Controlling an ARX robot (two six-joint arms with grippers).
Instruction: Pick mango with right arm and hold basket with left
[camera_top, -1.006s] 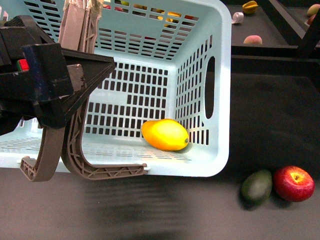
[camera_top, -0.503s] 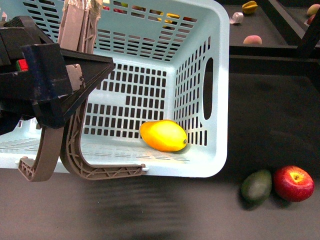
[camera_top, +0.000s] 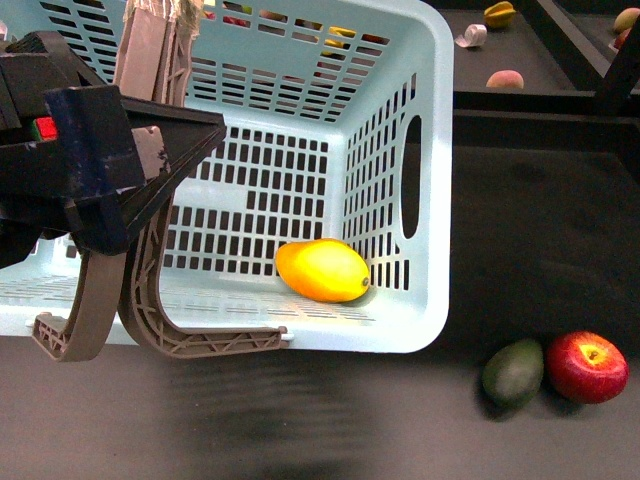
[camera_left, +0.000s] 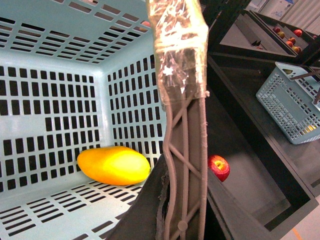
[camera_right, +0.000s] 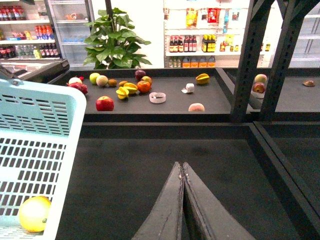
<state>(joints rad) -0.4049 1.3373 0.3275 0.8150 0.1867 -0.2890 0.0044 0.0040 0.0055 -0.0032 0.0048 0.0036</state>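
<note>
The yellow-orange mango (camera_top: 322, 270) lies on the floor of the light blue basket (camera_top: 430, 200), near its right wall; it also shows in the left wrist view (camera_left: 113, 165) and the right wrist view (camera_right: 34, 213). My left gripper (camera_top: 150, 160) is shut on the brown basket handle (camera_top: 150, 300), which runs up between its jaws in the left wrist view (camera_left: 182, 150). My right gripper (camera_right: 182, 167) is shut and empty, over the dark table beside the basket (camera_right: 35, 130). It is out of the front view.
A dark green fruit (camera_top: 514, 372) and a red apple (camera_top: 587, 366) lie on the table right of the basket. A back shelf holds several fruits (camera_right: 125, 90). Dark frame posts (camera_right: 250, 60) stand at the right. A second basket (camera_left: 292, 107) shows in the left wrist view.
The basket has shifted slightly left, and the mango has moved with it. My left gripper keeps hold of the handle.
</note>
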